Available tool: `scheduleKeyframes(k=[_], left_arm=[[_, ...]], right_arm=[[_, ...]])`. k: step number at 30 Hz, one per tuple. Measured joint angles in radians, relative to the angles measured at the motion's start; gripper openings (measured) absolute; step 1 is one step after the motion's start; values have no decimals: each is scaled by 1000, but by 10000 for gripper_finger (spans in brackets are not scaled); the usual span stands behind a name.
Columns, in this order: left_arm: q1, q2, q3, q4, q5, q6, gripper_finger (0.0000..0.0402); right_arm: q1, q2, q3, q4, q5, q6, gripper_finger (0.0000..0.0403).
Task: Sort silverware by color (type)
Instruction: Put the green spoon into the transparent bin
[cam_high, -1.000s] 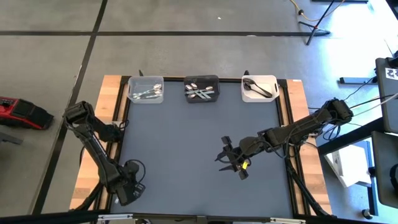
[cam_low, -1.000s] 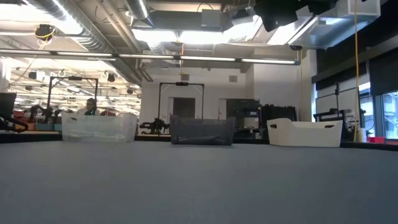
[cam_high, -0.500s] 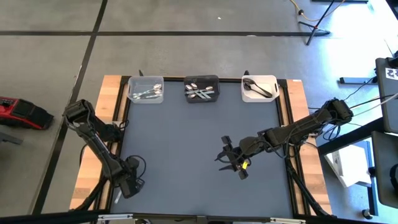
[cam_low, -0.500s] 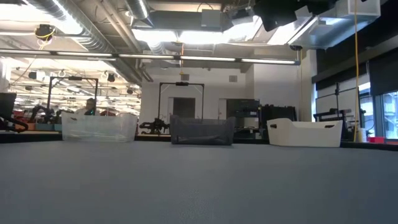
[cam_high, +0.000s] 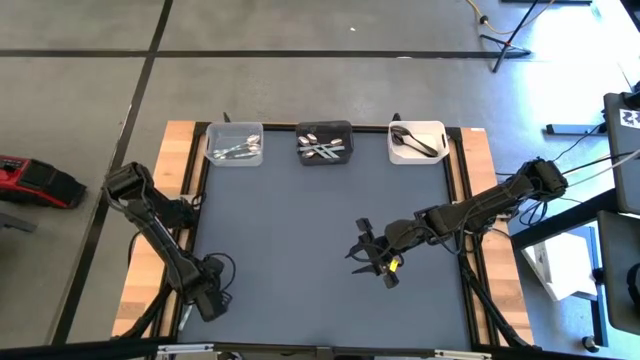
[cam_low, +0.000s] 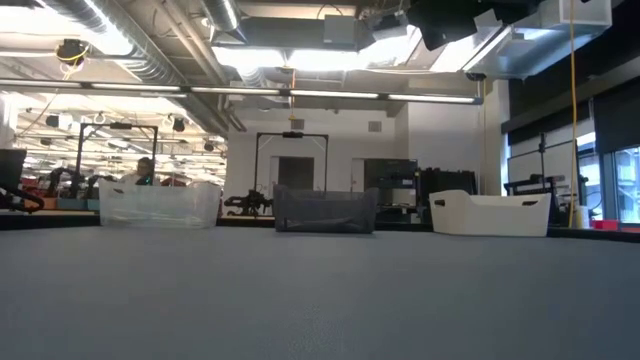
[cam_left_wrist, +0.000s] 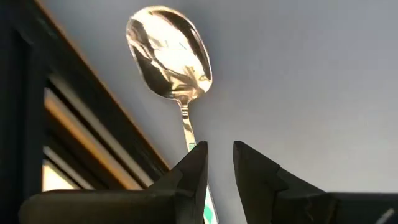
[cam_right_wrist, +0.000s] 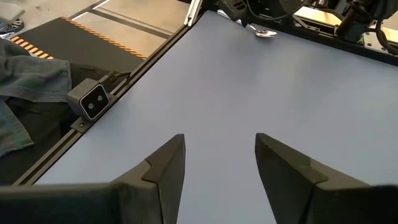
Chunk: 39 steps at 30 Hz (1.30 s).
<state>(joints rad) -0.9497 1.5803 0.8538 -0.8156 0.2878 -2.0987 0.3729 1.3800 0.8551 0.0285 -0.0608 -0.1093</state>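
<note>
A spoon with a golden-tinted bowl (cam_left_wrist: 169, 53) lies on the grey mat at the near left corner, beside the table's left rim. It also shows in the right wrist view (cam_right_wrist: 264, 32). My left gripper (cam_left_wrist: 219, 163) is low over it. Its fingers stand a narrow gap apart with both tips to the right of the spoon's handle (cam_left_wrist: 186, 127), which runs beneath the left finger. My right gripper (cam_high: 372, 262) is open and empty over the mat right of centre. Other spoons lie in the three bins at the far edge.
A clear bin (cam_high: 234, 144), a black bin (cam_high: 324, 141) and a white bin (cam_high: 416, 141) stand in a row along the far edge, each with spoons inside. The wooden frame and black rail (cam_left_wrist: 74, 118) run close beside the spoon.
My left gripper has moved a little toward the table's far edge at the near left corner. My right arm has kept still.
</note>
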Motion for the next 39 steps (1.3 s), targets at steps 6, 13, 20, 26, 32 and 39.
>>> scheduleKeyframes(k=[6, 13, 20, 26, 32, 39], left_arm=[[-2, -2, 1, -40, 27, -19, 71], [-1, -6, -107, 101, 101, -2, 71], [8, -8, -171, 173, 196, -2, 71], [30, -6, -161, 184, 130, 108, 32], [40, -5, -136, 164, 72, 153, 18], [59, 0, -32, 92, -96, 287, 25]], right_arm=[[0, 0, 0, 2, 0, 0, 182], [0, 0, 0, 6, 0, -2, 182], [0, 0, 0, 8, 0, -4, 182], [0, 0, 0, 7, 0, -5, 182], [0, 0, 0, 5, 0, -5, 182], [0, 0, 0, -3, 0, -4, 182]])
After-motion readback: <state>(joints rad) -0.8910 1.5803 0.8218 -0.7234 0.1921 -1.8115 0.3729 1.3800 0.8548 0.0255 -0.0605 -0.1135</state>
